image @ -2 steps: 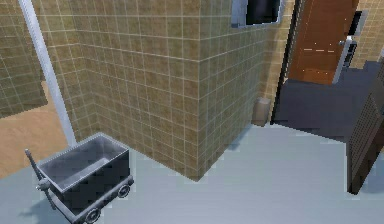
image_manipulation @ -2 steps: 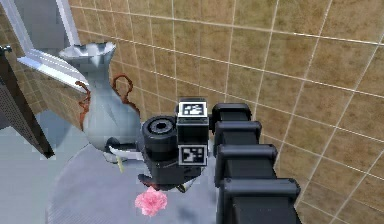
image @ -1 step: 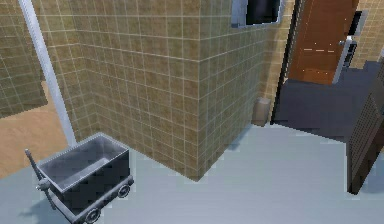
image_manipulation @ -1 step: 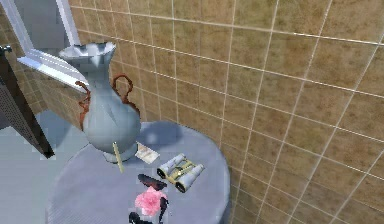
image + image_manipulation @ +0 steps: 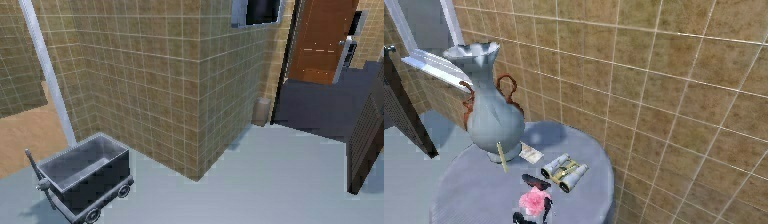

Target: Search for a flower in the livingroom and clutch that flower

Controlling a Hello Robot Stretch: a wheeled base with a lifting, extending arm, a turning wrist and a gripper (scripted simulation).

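Observation:
A small pink, flower-like blob (image 5: pixel 533 204) lies on a round grey table (image 5: pixel 479 190) near the arm side view's bottom edge. Just above it is a small dark part of my gripper. A tall blue-grey vase (image 5: pixel 492 110) with a ruffled rim and reddish handles stands at the back of the same table. A thin yellowish stick (image 5: pixel 503 157) leans at the vase's foot.
Two pale cylinders (image 5: pixel 564 170) and a flat card (image 5: pixel 531 152) lie on the table, which stands against a tan tiled wall (image 5: pixel 674 90). In the forward view a grey wheeled cart (image 5: pixel 88 172) stands before a tiled wall corner (image 5: pixel 205 90). A brown wooden door (image 5: pixel 322 40) is far right, beside a dark panel (image 5: pixel 368 130).

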